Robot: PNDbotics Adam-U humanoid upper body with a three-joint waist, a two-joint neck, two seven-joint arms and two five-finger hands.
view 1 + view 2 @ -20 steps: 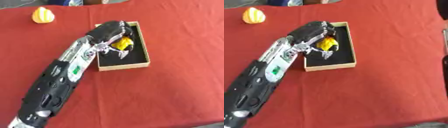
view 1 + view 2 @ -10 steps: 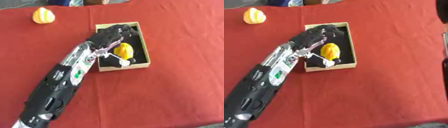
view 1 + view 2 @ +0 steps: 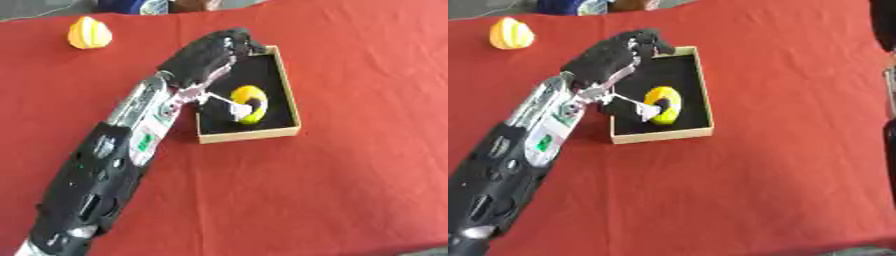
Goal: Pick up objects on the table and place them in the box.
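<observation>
Left hand (image 3: 208,52) sits over the far-left corner of the box (image 3: 290,97). Our fingers (image 3: 234,38) look loosely curled and empty, no object in them; the thumb (image 3: 220,100) reaches out toward the yellow object in the box (image 3: 248,103) and seems to touch it or nearly so, can't tell which. That object lies on the box's black floor, near the front-right, not held. We'd count it as placed.

Right hand is only partly in view, at the right edge of the right eye view.

Remaining item: yellow object on the desk (image 3: 90,33), far left on the red desk (image 3: 350,175), well apart from the box. It's rounded, with paler stripes, standing on a wider base.

Handling guess: looks like a small, light, rigid toy with a smooth curved skin, so it could roll or squirt out of a pinch. We'd wrap around its widest part from above, thumb opposite our fingers, rather than nip the tip.
</observation>
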